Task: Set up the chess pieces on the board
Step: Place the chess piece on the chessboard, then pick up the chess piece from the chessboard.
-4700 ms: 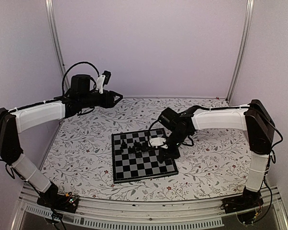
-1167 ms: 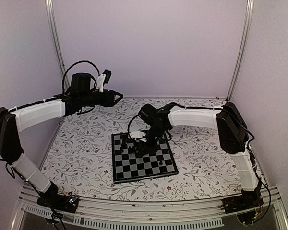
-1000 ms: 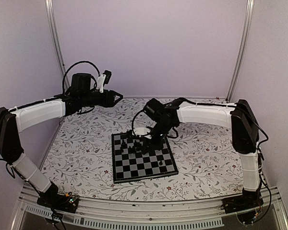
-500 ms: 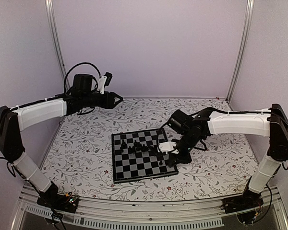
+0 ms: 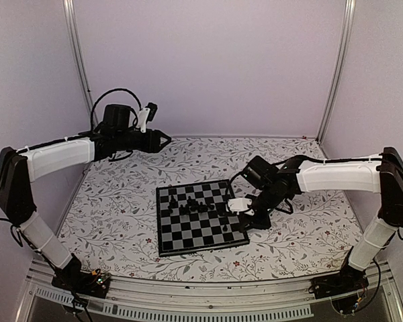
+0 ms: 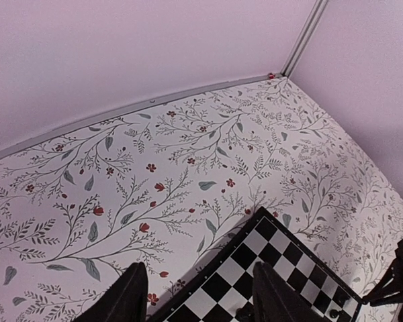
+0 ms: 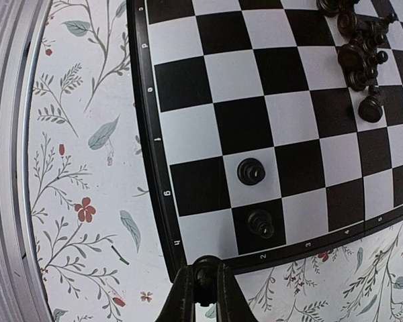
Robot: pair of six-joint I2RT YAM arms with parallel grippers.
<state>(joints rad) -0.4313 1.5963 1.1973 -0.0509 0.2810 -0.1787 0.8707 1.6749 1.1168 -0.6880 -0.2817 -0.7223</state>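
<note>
- The right gripper (image 7: 201, 287) has its fingers pressed together on a small dark held piece (image 7: 203, 270). The piece's wide round end and its narrow tip both show.
- It hangs over the black border at one corner of the board (image 7: 188, 87).
- Two pieces (image 7: 251, 171) stand on squares near that corner, each on its own square, seen from above.
- Farther in lies a cluster of pieces (image 7: 359, 47), jumbled close together near mid-board.
- The board sits slightly askew on the floral cover (image 5: 121, 201).
- The left gripper (image 6: 201, 298) has its fingers spread and holds nothing (raised over the far left, well apart from the board).
</note>
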